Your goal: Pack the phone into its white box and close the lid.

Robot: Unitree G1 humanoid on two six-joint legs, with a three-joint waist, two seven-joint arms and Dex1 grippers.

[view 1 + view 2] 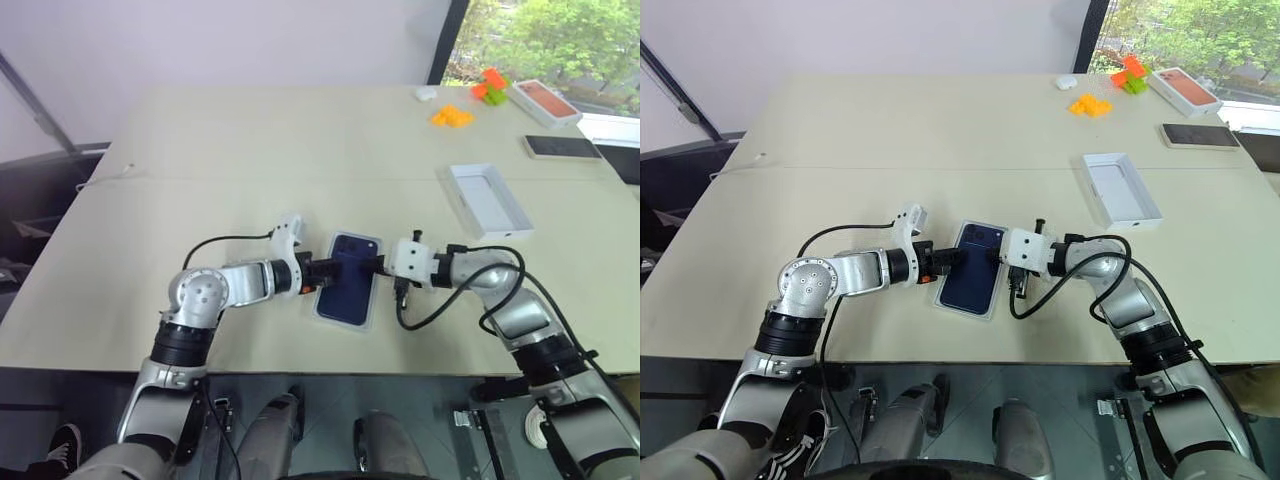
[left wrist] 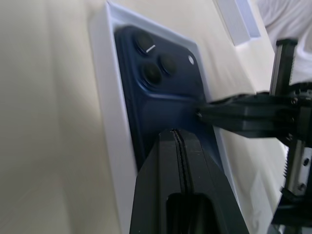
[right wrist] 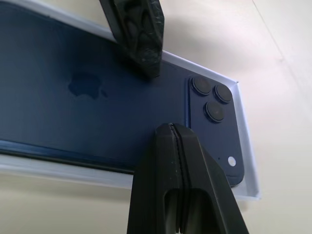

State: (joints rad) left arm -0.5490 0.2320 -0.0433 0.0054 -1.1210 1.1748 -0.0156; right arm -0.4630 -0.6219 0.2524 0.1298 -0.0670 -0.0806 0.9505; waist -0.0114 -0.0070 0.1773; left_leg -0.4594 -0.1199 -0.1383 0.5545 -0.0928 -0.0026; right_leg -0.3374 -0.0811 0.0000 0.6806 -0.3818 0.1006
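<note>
phone (image 1: 347,277) in white box (image 1: 325,309), closed left pincer (image 1: 328,271) and right pincer (image 1: 374,264) seemingly touching it

Premises read as an office or test room set up for robot trials; a large, plain, pale beige tabletop (image 1: 250,140) made of two abutting sections stands against a bare white wall (image 1: 220,40); a dark-framed window (image 1: 545,40) at the far right corner looks onto green trees; a thin white cable (image 1: 112,176) trails over the tabletop's left edge; grey flooring shows beneath.
</note>
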